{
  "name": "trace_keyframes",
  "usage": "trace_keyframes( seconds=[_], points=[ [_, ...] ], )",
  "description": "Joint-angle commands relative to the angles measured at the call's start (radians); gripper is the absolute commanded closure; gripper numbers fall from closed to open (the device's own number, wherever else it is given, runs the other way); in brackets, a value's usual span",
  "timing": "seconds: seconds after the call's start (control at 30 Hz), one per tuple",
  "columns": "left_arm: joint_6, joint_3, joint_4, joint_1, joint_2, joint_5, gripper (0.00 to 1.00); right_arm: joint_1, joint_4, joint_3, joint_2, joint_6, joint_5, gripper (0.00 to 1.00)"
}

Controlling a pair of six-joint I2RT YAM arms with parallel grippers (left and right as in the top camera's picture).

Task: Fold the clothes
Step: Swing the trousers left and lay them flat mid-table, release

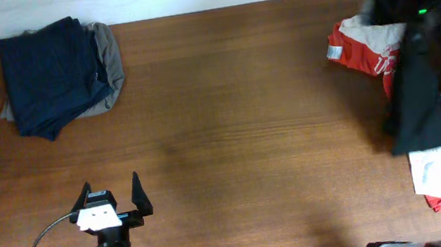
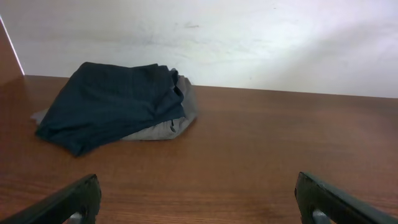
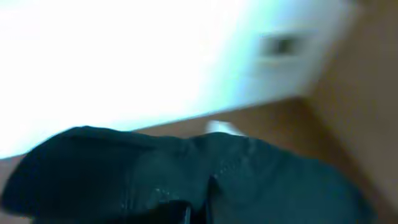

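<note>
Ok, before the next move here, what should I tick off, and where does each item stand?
1. Left gripper open and empty: ok.
2. Folded stack, navy garment on grey garment, apart from both arms: ok.
3. Firm hold on the dark garment: ok, the right gripper has it up off the table.
4. Dark garment free of the red and white garment: cannot tell, they overlap in the overhead view.
5. Bare table in the middle to lay it on: ok.
</note>
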State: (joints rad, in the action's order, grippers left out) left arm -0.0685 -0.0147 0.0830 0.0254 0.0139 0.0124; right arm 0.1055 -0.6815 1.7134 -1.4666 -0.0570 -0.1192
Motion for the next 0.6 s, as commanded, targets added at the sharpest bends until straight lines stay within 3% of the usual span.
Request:
trace_keyframes(
  seconds=[0.0,0.17,0.27,0.37,0.47,0.57],
  points=[
    [0.016,0.006,0.000,-0.003,-0.007,0.007,0.01,-0.201,-0.002,0.029,0.005,-0.041,0.286,0.96],
    [0.016,0.006,0.000,-0.003,-0.007,0.007,0.01,-0.459,-0.004,0.026,-0.091,-0.114,0.285,0.96],
    [0.016,0.006,0.000,-0.003,-0.007,0.007,0.01,-0.599,-0.004,0.026,-0.179,-0.117,0.285,0.89],
    [0.016,0.006,0.000,-0.003,-0.007,0.007,0.01,-0.719,-0.008,0.026,-0.277,-0.117,0.286,0.64],
    [0.016,0.006,0.000,-0.003,-0.007,0.007,0.01,-0.789,-0.015,0.026,-0.330,-0.117,0.285,0.17],
    [0.016,0.006,0.000,-0.003,-0.007,0.007,0.01,-0.797,-0.024,0.026,-0.322,-0.117,0.284,0.10]
  ],
)
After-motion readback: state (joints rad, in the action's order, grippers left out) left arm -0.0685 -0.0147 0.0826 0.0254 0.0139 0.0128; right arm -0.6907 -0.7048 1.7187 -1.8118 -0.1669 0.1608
